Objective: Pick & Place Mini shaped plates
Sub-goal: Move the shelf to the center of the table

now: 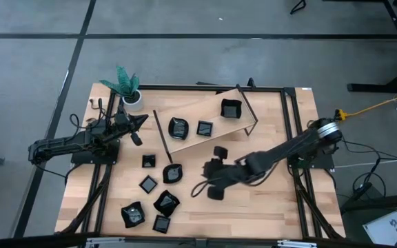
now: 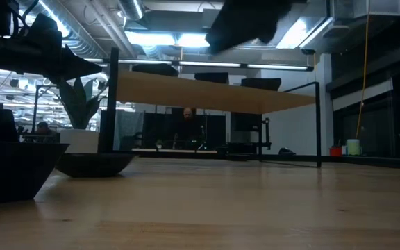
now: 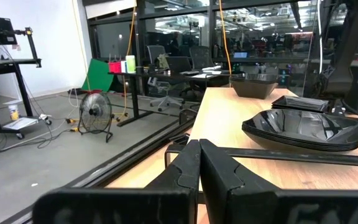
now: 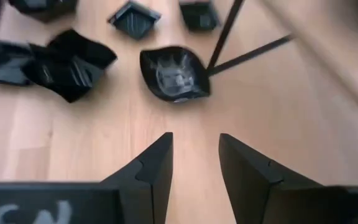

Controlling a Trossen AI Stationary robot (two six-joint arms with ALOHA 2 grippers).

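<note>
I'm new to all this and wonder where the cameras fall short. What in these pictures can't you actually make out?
- Low view: the pincers themselves; only dark blurred arm shapes cut off by the top edge.
- Left wrist view: the stacked black plates overlap, so their count is hidden.
- Right wrist view: plates along the top edge, like the square one, are cut off.
- High view: the right pincer is too small to judge.
</note>
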